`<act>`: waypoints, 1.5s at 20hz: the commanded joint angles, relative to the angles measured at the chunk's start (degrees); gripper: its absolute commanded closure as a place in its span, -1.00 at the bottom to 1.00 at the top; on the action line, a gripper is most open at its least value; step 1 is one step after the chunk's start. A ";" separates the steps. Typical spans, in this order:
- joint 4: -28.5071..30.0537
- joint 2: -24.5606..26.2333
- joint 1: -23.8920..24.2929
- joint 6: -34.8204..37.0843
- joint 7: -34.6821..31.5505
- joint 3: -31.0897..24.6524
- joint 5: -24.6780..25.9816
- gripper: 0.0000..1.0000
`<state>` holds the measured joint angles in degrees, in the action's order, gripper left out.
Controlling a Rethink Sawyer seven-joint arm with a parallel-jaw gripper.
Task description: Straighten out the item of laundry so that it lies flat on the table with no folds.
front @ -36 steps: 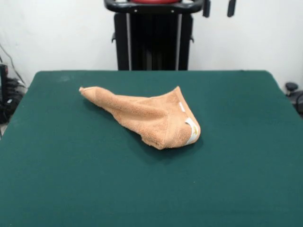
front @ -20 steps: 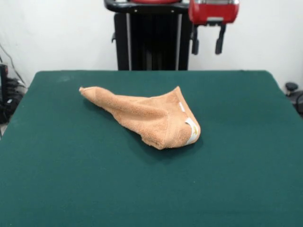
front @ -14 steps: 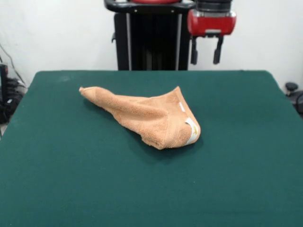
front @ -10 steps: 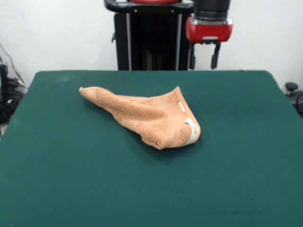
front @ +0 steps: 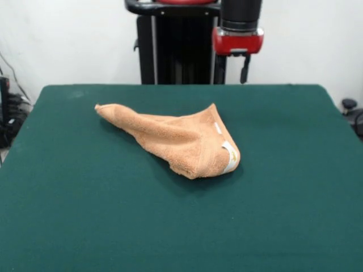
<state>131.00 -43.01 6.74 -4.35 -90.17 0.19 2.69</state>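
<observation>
Hovering: gripper point(front: 232, 79) open, empty, above table's point(front: 295, 215) far edge.
Towel point(front: 181, 141) lies bunched, folded over; no grasp yet.

We see the towel point(front: 178, 139) lying bunched on the table point(front: 283, 215), roughly central, a bit nearer the far edge than the near one. Its narrow tip points toward the far left corner; its bulkier end sits right of centre, with the label point(front: 229, 156) on that end's right side. The gripper point(front: 232, 69) hangs above the far edge, right of centre, behind the towel and well apart from it.
</observation>
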 commanded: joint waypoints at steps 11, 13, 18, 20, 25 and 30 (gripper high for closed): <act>6.13 0.05 -0.76 -3.10 -13.79 -3.05 0.61 -1.00; 6.68 0.53 -1.32 -4.25 -14.52 -3.02 0.37 -1.00; 8.39 0.53 -4.96 -6.86 -16.57 -1.42 -1.08 -1.00; 9.32 0.19 -6.22 -7.34 -17.39 -1.07 -1.76 -1.00; 10.57 -0.46 -8.59 -7.45 -18.29 -0.80 -3.35 -1.00; 8.70 -3.53 -8.83 -1.95 -15.84 -0.66 -4.40 -1.00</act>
<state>139.08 -43.67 -0.76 -8.78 -90.21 0.29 3.52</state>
